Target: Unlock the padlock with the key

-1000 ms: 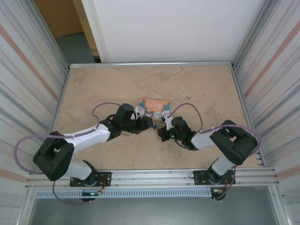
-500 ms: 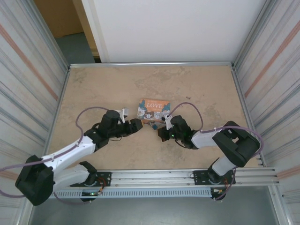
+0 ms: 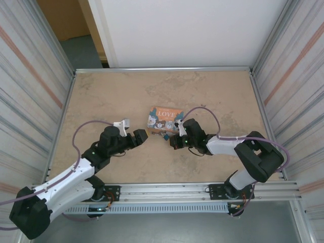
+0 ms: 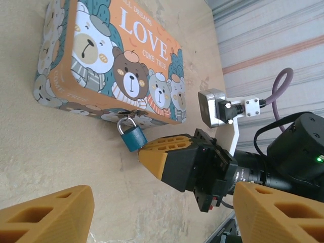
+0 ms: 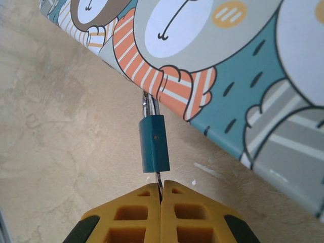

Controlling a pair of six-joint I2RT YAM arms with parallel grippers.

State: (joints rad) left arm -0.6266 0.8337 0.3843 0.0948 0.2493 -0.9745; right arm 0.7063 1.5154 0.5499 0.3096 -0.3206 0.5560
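At centre of the top view, hanging off the lower edge of the LOVE tin [image 3: 164, 116]: padlock [image 3: 166, 136], blue, shackle [image 5: 148, 107] looking closed. Pressing into its underside: key [image 5: 159, 178], thin blade being pinched by right gripper [image 5: 161, 190], fingers narrowed to touching. Withdrawing toward lower left: left gripper [image 3: 140, 134], spread wide, holding nothing; sitting at the tin's left end a second ago, now lying well apart. Probably leaving tin unbraced; turning of key judged pending.
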